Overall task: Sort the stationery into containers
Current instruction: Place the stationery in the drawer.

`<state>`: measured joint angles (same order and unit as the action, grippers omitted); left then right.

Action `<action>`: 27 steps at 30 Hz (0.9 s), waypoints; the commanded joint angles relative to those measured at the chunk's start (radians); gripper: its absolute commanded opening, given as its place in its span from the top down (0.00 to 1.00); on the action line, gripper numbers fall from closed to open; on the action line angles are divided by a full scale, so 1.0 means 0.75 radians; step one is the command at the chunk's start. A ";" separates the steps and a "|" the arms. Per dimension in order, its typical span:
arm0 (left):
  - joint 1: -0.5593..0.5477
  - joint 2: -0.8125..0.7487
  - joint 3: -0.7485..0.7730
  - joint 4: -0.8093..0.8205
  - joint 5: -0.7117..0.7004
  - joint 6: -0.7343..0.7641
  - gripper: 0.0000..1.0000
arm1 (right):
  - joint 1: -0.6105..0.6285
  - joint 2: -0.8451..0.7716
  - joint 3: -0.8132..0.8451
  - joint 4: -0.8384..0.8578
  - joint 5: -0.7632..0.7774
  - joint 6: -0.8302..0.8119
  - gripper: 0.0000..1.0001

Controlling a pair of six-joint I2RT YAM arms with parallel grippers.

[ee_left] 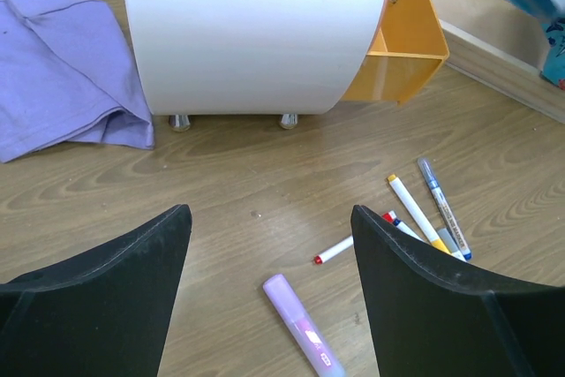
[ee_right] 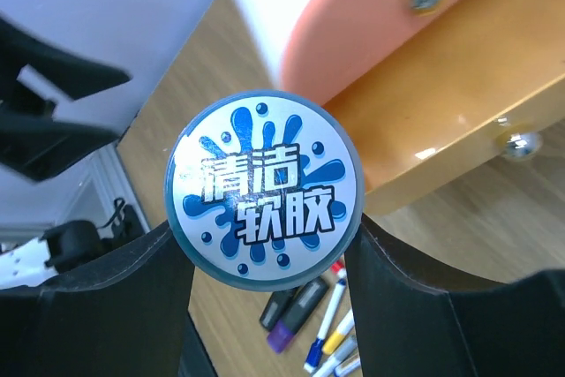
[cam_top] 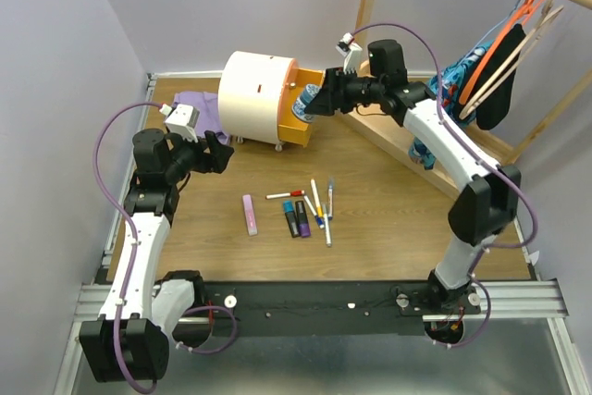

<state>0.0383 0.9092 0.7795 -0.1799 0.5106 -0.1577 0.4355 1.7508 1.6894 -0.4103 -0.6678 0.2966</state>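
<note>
Right gripper (cam_top: 319, 99) pinching round tin (ee_right: 265, 190) at open drawer (ee_left: 402, 64) of chest (cam_top: 254, 94). Left gripper (ee_left: 269, 218) spread, empty, near chest; pens (cam_top: 319, 208) apart from chest.

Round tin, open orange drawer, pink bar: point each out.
round tin (ee_right: 265, 190), right wrist view, centre of printed lid.
open orange drawer (ee_left: 403, 34), left wrist view, its side wall.
pink bar (cam_top: 250, 216), top external view, its middle.
</note>
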 commanded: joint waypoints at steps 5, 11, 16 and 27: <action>0.022 -0.006 0.034 0.005 0.021 0.004 0.18 | -0.090 0.359 0.387 -0.142 -0.069 0.059 0.73; 0.039 -0.002 0.012 0.011 0.021 0.002 0.18 | -0.090 0.533 0.592 -0.252 -0.155 0.054 0.74; 0.045 0.003 -0.006 0.027 0.021 -0.007 0.18 | -0.088 0.566 0.619 -0.261 -0.232 0.095 0.76; 0.051 0.027 -0.019 0.074 0.029 -0.035 0.18 | -0.090 0.576 0.582 -0.308 -0.273 0.208 0.46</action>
<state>0.0662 0.9199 0.7765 -0.1585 0.5106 -0.1673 0.3653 2.1689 2.1197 -0.6357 -0.8322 0.3828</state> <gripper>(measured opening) 0.826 0.689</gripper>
